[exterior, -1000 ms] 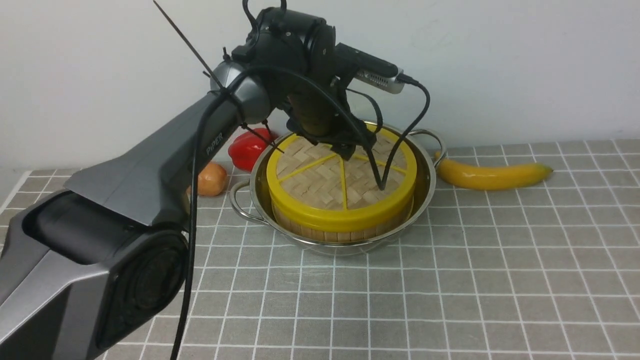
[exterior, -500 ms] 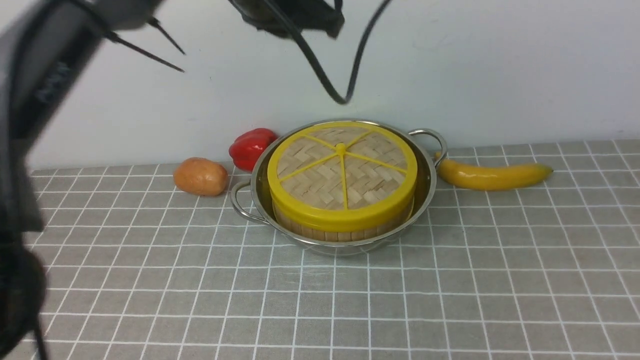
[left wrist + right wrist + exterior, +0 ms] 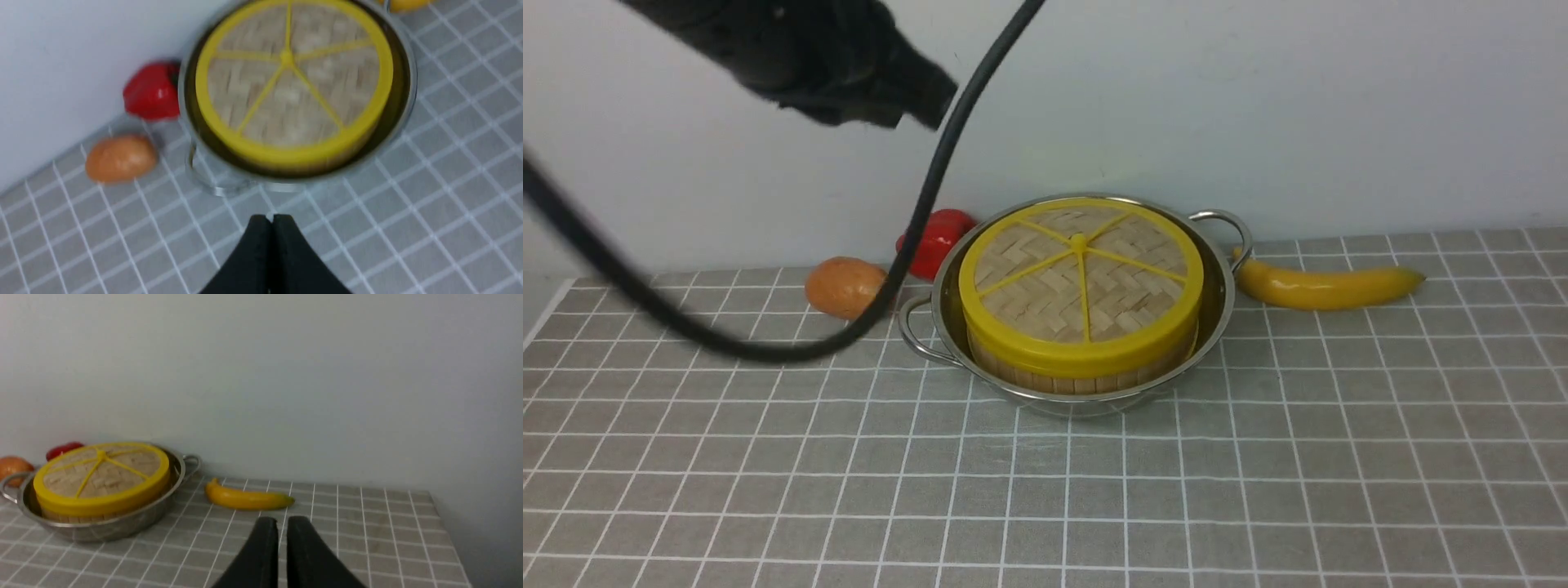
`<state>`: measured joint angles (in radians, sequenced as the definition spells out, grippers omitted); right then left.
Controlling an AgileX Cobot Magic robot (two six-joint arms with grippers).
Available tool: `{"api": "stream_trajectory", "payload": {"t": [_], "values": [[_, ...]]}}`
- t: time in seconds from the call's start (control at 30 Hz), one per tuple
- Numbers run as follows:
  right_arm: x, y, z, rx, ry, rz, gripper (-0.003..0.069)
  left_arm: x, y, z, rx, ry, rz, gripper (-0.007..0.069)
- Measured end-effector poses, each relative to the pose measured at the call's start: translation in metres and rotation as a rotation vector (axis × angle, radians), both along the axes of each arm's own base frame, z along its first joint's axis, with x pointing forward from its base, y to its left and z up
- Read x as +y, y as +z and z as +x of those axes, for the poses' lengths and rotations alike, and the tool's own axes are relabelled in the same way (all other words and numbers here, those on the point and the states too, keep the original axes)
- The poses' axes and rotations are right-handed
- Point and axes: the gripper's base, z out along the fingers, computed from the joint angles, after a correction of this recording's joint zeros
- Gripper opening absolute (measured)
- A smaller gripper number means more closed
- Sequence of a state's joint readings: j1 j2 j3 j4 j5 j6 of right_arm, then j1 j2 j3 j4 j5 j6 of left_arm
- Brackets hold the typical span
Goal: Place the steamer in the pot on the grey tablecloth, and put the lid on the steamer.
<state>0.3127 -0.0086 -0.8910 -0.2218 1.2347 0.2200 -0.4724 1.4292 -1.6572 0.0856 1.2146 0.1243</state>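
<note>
- One pot (image 3: 1086, 402), shiny steel with two loop handles, stands on the grey tablecloth (image 3: 1258, 474) close to its far edge, about midway along that edge and near the wall.
- One steamer (image 3: 1078, 379) sits inside the pot; only a band of its upright wooden slats shows above the pot's rim.
- One lid (image 3: 1082, 286) lies flat on top of the steamer and covers it, with five yellow spokes meeting at the hub.
- Three pieces of food lie along the cloth's far edge. One red pepper (image 3: 947, 233) and one orange-brown potato-like piece (image 3: 837, 286) are on the pot's left. One banana (image 3: 1327, 286) is just beside its right handle.
- The left arm (image 3: 809, 49) shows in the front view as one dark blurred shape high over the cloth's far-left part, with one black cable (image 3: 931, 188) looping down from it.
- The left gripper (image 3: 269, 222) is above the cloth on the near side of the pot, its two fingers pressed together on nothing.
- The right gripper (image 3: 282, 524) is above the cloth's right part, well apart from the pot. Its two fingers are drawn together with only a thin slit between them, and they hold nothing.
</note>
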Motion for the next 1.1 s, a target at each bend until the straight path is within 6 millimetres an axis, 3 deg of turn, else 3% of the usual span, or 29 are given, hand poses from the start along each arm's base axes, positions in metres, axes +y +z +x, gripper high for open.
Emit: {"api": "stream_trajectory", "payload": {"t": [0.1,0.27,0.47,0.6,0.8,1.1], "values": [[0.006,-0.014,0.013,0.067,0.016,-0.010,0.0050,0.015,-0.008,-0.029,0.019,0.000,0.010,-0.0023],[0.011,-0.033,0.026,0.146,0.027,-0.025,0.0050,0.038,-0.039,-0.075,0.033,-0.005,0.015,-0.0022],[0.013,-0.037,0.029,0.162,0.031,-0.020,0.0057,0.057,-0.071,-0.119,-0.067,-0.022,-0.061,-0.0022],[0.015,-0.037,0.028,0.169,0.055,0.001,0.0067,0.064,-0.074,-0.142,-0.100,-0.033,-0.140,-0.0018],[0.020,-0.037,0.027,0.180,0.102,0.038,0.0083,0.069,-0.065,-0.164,-0.130,-0.051,-0.246,-0.0008],[0.028,-0.038,0.025,0.199,0.177,0.095,0.0107,0.070,-0.065,-0.164,-0.140,-0.059,-0.225,0.0012]]}}
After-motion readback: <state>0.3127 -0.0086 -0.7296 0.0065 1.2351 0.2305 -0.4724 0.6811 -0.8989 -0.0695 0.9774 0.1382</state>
